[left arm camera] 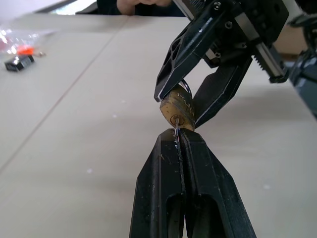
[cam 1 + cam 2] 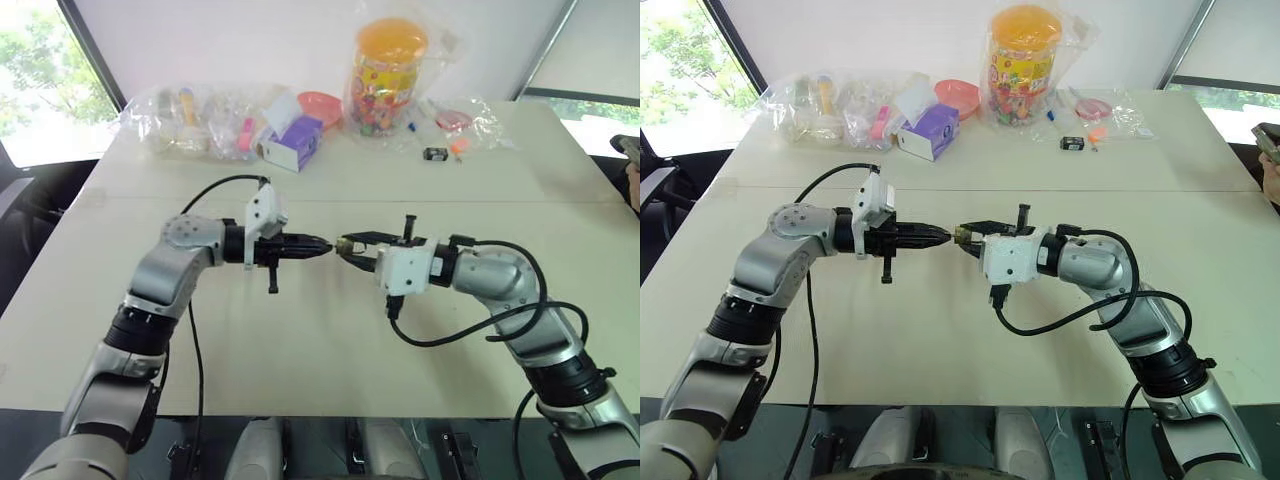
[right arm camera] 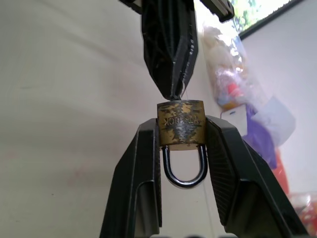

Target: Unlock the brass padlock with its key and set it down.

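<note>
Above the middle of the table, my right gripper (image 3: pixel 181 130) is shut on the brass padlock (image 3: pixel 181 128), pinching its worn gold body from both sides. The steel shackle (image 3: pixel 184 173) hangs between the fingers with both legs seated in the body. Facing it, my left gripper (image 1: pixel 176 136) is shut on the key (image 1: pixel 176 129). The key's thin blade runs from the closed fingertips into the keyhole in the padlock's (image 1: pixel 177 110) bottom face. From the head views the two grippers meet tip to tip, left gripper (image 2: pixel 320 245) against right gripper (image 2: pixel 347 246).
The far edge of the table holds clear plastic bags (image 2: pixel 195 120), a purple box (image 2: pixel 293 142), a pink bowl (image 2: pixel 320 104) and a tall jar of sweets (image 2: pixel 388 75). A small black object with an orange piece (image 2: pixel 437 154) lies nearby. A person's hand (image 2: pixel 632 170) is at the right edge.
</note>
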You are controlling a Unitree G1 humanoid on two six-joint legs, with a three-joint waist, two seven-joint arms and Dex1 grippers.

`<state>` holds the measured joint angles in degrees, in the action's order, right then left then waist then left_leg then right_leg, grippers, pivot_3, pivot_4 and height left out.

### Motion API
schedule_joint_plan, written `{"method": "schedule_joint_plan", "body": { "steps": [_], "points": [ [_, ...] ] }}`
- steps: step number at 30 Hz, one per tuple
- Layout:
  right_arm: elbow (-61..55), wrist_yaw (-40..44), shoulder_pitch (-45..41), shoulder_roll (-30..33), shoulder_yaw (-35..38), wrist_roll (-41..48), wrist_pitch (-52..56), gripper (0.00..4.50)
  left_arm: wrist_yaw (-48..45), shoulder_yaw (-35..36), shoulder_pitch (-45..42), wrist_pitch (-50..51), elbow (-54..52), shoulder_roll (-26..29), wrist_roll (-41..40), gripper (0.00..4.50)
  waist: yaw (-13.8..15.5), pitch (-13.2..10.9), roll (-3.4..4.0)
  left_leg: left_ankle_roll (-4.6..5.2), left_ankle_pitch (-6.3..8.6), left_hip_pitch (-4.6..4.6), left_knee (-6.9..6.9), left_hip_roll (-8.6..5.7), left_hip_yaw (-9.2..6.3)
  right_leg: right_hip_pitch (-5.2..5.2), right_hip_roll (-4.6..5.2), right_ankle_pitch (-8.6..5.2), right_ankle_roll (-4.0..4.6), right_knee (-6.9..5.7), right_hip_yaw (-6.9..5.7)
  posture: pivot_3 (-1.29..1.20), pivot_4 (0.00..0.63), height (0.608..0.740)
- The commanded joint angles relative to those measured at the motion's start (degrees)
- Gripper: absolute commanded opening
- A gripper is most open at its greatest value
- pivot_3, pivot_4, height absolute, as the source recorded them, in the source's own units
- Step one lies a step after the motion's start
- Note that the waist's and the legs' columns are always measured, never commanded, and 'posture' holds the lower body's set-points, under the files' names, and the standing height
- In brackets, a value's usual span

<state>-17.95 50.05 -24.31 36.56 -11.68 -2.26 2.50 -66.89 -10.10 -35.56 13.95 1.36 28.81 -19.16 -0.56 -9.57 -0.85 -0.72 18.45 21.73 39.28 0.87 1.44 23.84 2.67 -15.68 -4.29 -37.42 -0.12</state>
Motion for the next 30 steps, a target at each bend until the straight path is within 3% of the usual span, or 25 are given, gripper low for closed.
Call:
{"method": "schedule_joint_plan", "body": {
  "steps": [1, 7, 13, 16, 22, 30],
  "points": [
    [-5.8, 2.8, -2.5, -0.9, 1.1, 7.5, 7.5, 0.68, 0.9, -0.4, -0.3, -9.0, 0.0, -1.4, 3.2, 0.04, 0.0, 0.0, 0.00, 0.00, 0.00, 0.00, 0.00, 0.00, 0.00, 0.00, 0.00, 0.00, 0.00, 0.00, 0.00, 0.00, 0.150, 0.740],
    [-6.9, 4.7, -3.5, -0.5, 1.4, 9.5, 12.4, 0.68, 0.4, -1.0, 0.2, -13.7, 1.7, -2.0, 5.3, 0.04, 0.0, 0.0, 0.01, 0.01, 0.01, 0.00, 0.00, -0.01, 0.01, -0.01, -0.01, 0.00, 0.00, 0.00, -0.01, 0.00, 0.150, 0.740],
    [-4.7, 3.5, -4.9, 1.0, 0.0, 2.6, 3.3, 0.68, 1.2, 4.6, -1.4, 20.3, -4.8, -0.3, -14.0, 0.04, -0.3, 0.0, 0.00, 0.03, 0.01, 0.01, 0.00, 0.02, -0.01, 0.02, -0.07, 0.00, -0.01, -0.02, -0.01, 0.00, 0.150, 0.740],
    [-3.3, 3.0, -5.1, 1.5, -0.8, -0.5, -1.2, 0.68, 3.1, 7.8, -3.2, 29.8, -5.1, -0.8, -20.3, 0.93, -0.2, 0.0, 0.00, 0.02, 0.01, 0.01, 0.00, 0.02, -0.01, 0.03, -0.07, 0.00, -0.01, -0.03, -0.01, 0.00, 0.150, 0.740],
    [-2.0, 2.3, -5.2, 1.6, -1.0, -2.2, -4.5, 0.68, 5.1, 8.8, -4.4, 37.8, -5.0, -0.9, -24.5, 3.86, -0.1, 0.0, 0.00, 0.01, 0.00, 0.01, 0.01, -0.01, -0.01, 0.01, -0.02, 0.00, -0.01, -0.01, -0.01, 0.00, 0.150, 0.740],
    [-1.6, 2.1, -5.4, 1.4, -0.6, -2.8, -5.2, 0.68, 5.6, 4.6, -2.7, 34.0, -4.7, -1.5, -19.8, 3.86, -0.1, 0.0, 0.00, -0.01, -0.01, 0.00, 0.01, 0.00, -0.01, 0.01, -0.03, 0.00, -0.01, -0.02, 0.00, 0.00, 0.150, 0.740]
  ]
}}
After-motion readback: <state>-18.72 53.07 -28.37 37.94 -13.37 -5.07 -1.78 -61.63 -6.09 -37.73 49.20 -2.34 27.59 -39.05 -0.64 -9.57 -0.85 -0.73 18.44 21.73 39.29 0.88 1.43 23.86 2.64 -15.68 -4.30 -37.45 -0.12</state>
